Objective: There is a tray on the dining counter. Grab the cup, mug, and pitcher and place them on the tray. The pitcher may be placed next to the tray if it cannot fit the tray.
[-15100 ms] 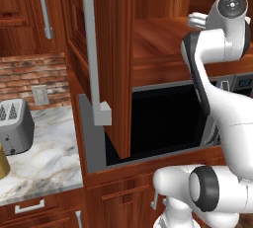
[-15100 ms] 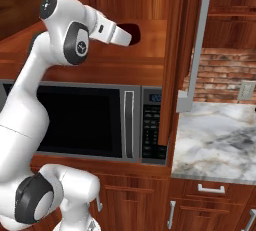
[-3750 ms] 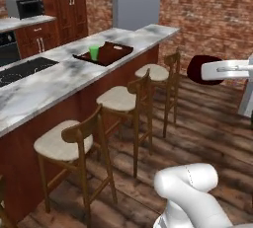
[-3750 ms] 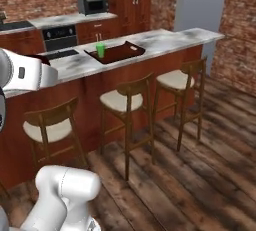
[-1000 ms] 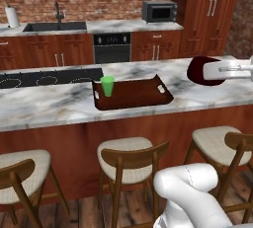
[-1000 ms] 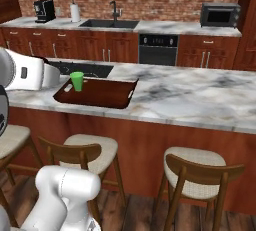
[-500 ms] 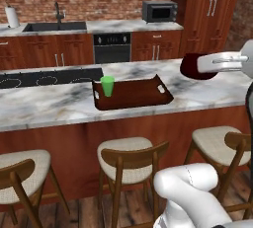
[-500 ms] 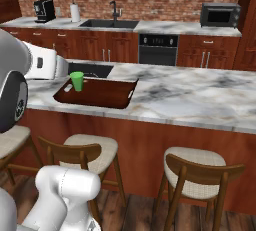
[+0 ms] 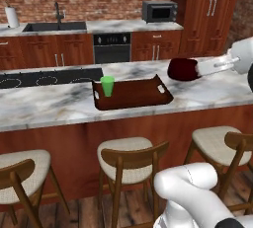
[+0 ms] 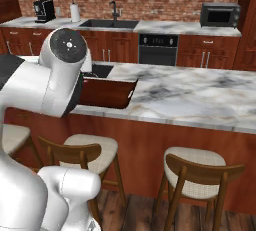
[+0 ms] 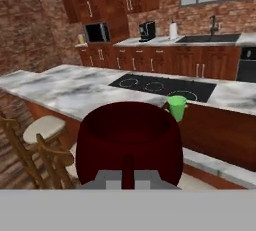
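One maroon mug (image 9: 183, 69) clamped in the claw (image 9: 197, 69), now nearer the tray (image 9: 136, 96) beyond its tips.

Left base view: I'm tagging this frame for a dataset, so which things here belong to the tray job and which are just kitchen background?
Job:
tray on the dining counter
cup, standing in the tray
mug, held above the counter, right of the tray

Background:
microwave
oven
sink
cooktop
paper towel roll
stools
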You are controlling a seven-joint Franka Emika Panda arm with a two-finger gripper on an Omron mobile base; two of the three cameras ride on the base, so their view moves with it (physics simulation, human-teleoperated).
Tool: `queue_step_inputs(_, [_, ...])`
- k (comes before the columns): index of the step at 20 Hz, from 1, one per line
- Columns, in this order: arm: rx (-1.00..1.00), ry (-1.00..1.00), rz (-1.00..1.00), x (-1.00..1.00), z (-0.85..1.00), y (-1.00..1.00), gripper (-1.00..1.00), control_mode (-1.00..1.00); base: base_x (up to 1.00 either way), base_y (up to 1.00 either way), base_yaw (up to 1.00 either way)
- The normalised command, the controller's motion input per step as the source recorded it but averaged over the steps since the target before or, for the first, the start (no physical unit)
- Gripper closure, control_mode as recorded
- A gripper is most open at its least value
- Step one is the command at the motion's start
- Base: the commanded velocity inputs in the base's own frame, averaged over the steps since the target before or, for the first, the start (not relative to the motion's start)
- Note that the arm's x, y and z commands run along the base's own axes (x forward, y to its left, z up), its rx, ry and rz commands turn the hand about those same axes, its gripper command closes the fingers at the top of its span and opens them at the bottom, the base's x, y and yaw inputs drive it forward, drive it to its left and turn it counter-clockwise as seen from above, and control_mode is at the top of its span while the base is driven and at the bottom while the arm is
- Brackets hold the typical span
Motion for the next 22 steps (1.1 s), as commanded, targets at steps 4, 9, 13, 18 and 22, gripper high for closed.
queue_step_inputs(4, [-0.04, 0.00, 0.28, 0.72, -0.35, -0.12, 1.00, -1.00, 0.00, 0.00, 0.00])
queue_step_inputs(9, [-0.08, 0.00, 0.27, 0.66, -0.41, -0.09, 1.00, -1.00, 0.00, 0.00, 0.00])
queue_step_inputs(13, [-0.09, 0.00, 0.20, 0.73, -0.40, 0.00, 1.00, -1.00, 0.00, 0.00, 0.00])
queue_step_inputs(18, [-0.03, 0.00, 0.09, 0.79, -0.26, 0.00, 1.00, -1.00, 0.00, 0.00, 0.00])
queue_step_inputs(22, [0.00, 0.00, 0.05, 0.78, -0.25, 0.02, 1.00, -1.00, 0.00, 0.00, 0.00])
